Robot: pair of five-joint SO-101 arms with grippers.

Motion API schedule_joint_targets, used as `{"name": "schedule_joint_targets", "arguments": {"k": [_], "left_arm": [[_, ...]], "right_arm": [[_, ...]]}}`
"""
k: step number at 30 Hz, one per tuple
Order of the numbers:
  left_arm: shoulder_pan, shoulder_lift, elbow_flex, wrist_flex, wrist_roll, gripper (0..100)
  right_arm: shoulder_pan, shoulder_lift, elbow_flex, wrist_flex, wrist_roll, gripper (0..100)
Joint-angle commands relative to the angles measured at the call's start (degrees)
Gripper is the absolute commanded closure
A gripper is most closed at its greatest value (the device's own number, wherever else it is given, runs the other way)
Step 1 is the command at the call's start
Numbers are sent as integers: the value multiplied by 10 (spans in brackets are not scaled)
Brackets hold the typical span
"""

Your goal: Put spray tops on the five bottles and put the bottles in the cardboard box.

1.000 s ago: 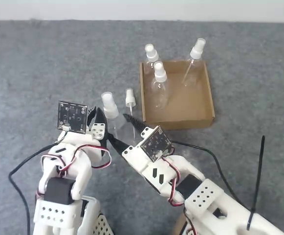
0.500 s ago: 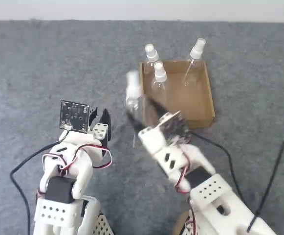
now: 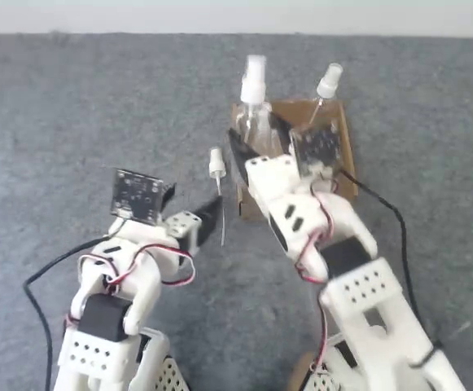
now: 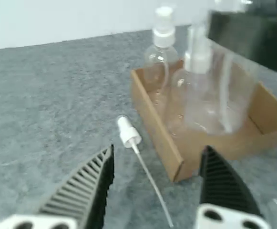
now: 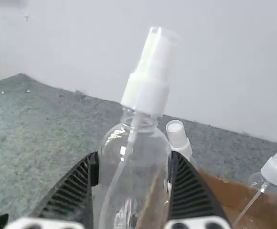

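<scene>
Placement is the step in hand. The right gripper [image 3: 259,137] is clamped on a clear bottle [image 5: 134,148] that already wears its spray top, with 1 jaw on each side of the body. It holds the bottle upright over the cardboard box [image 3: 348,155], on the side nearest the left arm. The bottle looks to be raised above the box floor rather than resting on it (the arm hides its base, so I cannot be sure). At least 2 more capped bottles are in the box: a neighbouring bottle [image 5: 179,136] just behind the held one, and a leaning bottle [image 3: 328,83] at the far corner.

The left gripper [image 4: 159,155] hangs low over the grey table [image 3: 73,106], its jaws wide apart with nothing between them. A loose spray top [image 4: 128,136] lies on the table just ahead of it, beside the box's outer wall, with its dip tube trailing toward the gripper.

The next move likely calls for a straight descent into a free patch of the box, clear of the neighbouring bottle. The jaws should part only once the base is seated, since a tall, light bottle could tip. After that, the loose spray top needs its bottle.
</scene>
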Motion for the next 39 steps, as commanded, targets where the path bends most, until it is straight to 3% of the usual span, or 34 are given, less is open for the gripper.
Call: {"name": "schedule_joint_targets", "arguments": {"k": [1,13,26,29,35,39], "left_arm": [[31,-7,-17,9,-3,690],[9,-7,-13,-11,-4,690],[10,-7,-13,-8,-4,690],[9,-7,-7,-11,-4,691],[8,-7,-4,-12,-4,691],[-11,-7,-3,-12,-1,708]], "right_arm": [[-6,83,-117,36,-6,993],[-92,54,-250,282,-4,993],[-95,-1,-250,335,16,993],[-65,-2,-260,340,52,993],[57,-2,-342,448,93,993],[138,-2,-355,466,126,993]]}}
